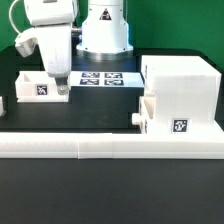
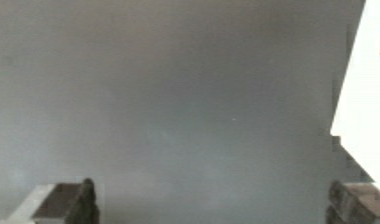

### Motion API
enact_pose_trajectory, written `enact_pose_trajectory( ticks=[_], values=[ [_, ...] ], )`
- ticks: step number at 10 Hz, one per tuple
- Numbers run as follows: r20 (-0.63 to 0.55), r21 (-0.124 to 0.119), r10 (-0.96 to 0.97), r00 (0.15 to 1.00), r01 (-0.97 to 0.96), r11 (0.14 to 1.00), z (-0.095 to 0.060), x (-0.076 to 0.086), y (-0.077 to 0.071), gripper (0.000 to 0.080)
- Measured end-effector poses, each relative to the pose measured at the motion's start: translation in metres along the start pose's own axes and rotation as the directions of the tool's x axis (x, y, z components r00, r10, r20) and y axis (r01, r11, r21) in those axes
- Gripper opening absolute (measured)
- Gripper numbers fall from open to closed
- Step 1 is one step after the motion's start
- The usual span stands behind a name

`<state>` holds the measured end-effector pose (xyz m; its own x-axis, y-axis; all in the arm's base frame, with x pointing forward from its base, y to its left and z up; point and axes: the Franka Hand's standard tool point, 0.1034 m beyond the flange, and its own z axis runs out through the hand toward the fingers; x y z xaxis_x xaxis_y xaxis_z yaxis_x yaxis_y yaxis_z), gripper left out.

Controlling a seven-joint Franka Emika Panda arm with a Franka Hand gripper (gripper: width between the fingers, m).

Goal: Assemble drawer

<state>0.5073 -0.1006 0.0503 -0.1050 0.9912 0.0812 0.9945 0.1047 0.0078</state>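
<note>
The large white boxy casing stands at the exterior view's right. One knobbed tray with a square tag sits at the casing's left side, its knob pointing to the left. The second tray with its tag stands at the left. My gripper hangs low, just in front of that tray's right end, over the table. In the wrist view the gripper is open and empty, its fingers wide apart over bare dark table. A white edge shows at that view's side.
The marker board lies behind my gripper, in front of the arm's base. The long low white border wall runs along the front and meets the casing at the right. A small white piece shows at the left edge.
</note>
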Motion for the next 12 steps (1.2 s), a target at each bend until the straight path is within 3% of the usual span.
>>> enact_pose_trajectory(
  ticks=[2,3,4,5,8,12],
  values=[
    [-0.001,0.0,0.133,0.991,-0.133,0.991,0.0,0.0,0.0,0.0649],
    [-0.005,-0.018,0.192,0.981,-0.192,0.981,0.0,-0.004,-0.002,0.0649],
    [-0.01,-0.053,0.288,0.958,-0.288,0.956,0.001,-0.015,-0.013,0.0649],
    [-0.007,-0.071,0.37,0.929,-0.369,0.927,0.0,-0.019,-0.028,0.0649],
    [-0.026,-0.124,0.607,0.794,-0.605,0.787,-0.005,-0.019,-0.054,0.0649],
    [-0.059,-0.111,0.794,0.605,-0.794,0.597,-0.005,-0.017,-0.056,0.0649]
  ],
)
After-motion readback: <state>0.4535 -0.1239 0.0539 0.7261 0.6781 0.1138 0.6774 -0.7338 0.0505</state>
